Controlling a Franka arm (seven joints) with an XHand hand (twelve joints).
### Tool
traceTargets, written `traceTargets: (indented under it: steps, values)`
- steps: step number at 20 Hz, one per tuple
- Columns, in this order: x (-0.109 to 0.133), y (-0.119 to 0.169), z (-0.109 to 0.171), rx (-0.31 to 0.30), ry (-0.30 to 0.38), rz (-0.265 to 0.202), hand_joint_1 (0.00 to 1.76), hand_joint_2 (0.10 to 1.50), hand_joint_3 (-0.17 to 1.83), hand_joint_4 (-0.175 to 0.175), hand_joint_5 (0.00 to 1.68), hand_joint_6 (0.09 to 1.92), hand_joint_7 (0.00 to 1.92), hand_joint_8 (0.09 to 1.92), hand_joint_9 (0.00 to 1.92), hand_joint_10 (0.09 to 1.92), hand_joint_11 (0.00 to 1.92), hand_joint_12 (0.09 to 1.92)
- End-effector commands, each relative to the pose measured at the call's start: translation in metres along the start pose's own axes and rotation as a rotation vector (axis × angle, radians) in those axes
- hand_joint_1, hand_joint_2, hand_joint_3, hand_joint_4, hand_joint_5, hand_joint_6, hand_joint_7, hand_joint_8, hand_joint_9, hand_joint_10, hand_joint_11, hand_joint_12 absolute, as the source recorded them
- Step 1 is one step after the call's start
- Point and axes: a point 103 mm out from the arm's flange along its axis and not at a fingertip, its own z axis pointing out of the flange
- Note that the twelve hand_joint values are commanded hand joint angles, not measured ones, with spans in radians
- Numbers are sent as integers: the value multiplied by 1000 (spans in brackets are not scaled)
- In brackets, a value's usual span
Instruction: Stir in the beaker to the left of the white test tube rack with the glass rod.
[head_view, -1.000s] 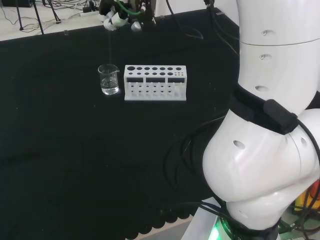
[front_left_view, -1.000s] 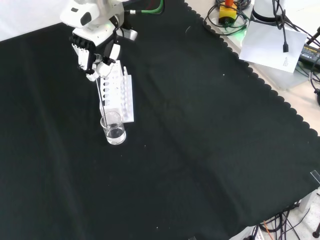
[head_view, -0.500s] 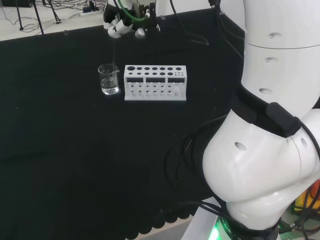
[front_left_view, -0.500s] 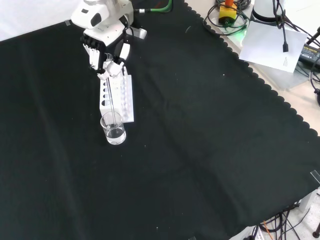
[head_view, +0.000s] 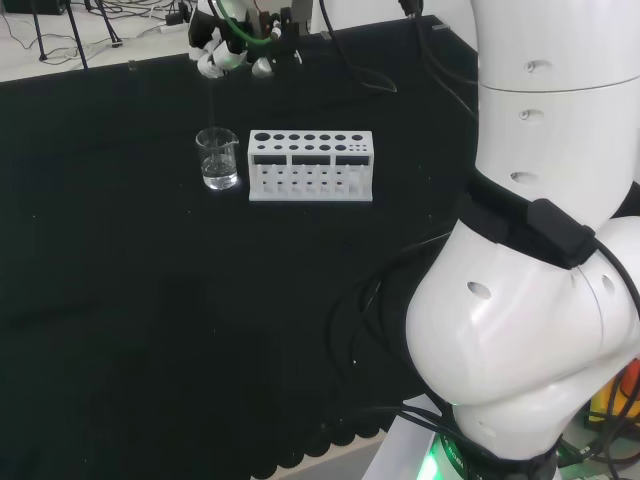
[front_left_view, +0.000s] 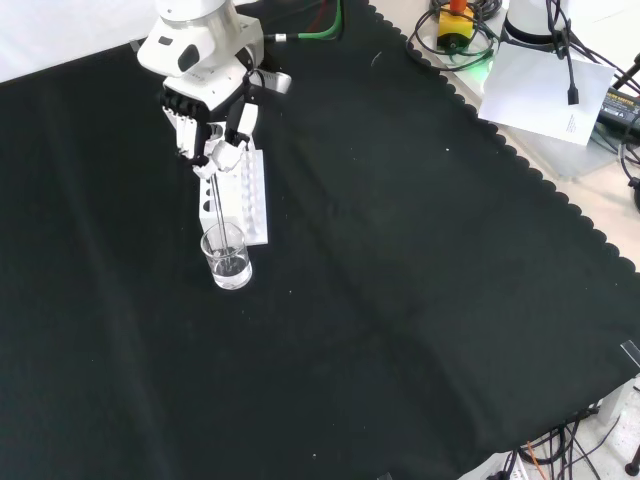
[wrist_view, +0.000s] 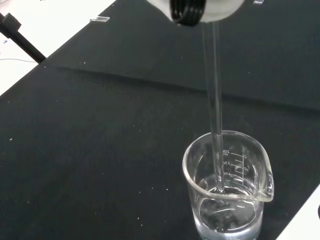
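- The hand (front_left_view: 205, 120), upper left of the front view, has its fingers curled round the top of the rod (wrist_view: 214, 100).
- The beaker (front_left_view: 226, 256) stands just below the rack (front_left_view: 248, 195) in that view, left of centre.
- Wrist view: the rod's tip dips into the clear liquid, so the stirring step looks to be in hand.
- Next move, likely: small circles, keeping the rod off the glass wall.

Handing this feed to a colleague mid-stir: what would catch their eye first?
First the hand, high in the front view, fingers curled round a thin glass rod that runs down into the beaker. The wrist view shows the rod's tip dipping into clear liquid low in the beaker. Just beyond the beaker in the front view lies the white test tube rack, on black cloth.
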Motion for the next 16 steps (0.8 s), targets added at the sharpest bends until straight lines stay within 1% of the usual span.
traceTargets:
  steps: [1,5,8,10,16]
  values:
    - [-14,0,-4,-6,-7,19,1290,941,312,-175,1027,681,1073,1219,1698,889,1684,826]
    - [-32,-13,-9,-17,6,51,1290,941,312,-175,1027,681,1073,1219,1698,889,1685,826]
    - [-35,-22,-11,-19,7,57,1290,941,313,-175,1027,681,1073,1219,1699,889,1685,827]
    - [-30,-25,-11,-12,-8,49,1290,940,313,-175,1027,681,1073,1219,1699,889,1686,827]
    - [4,-16,-6,17,-14,-2,1289,940,314,-175,1027,681,1073,1219,1700,888,1687,828]
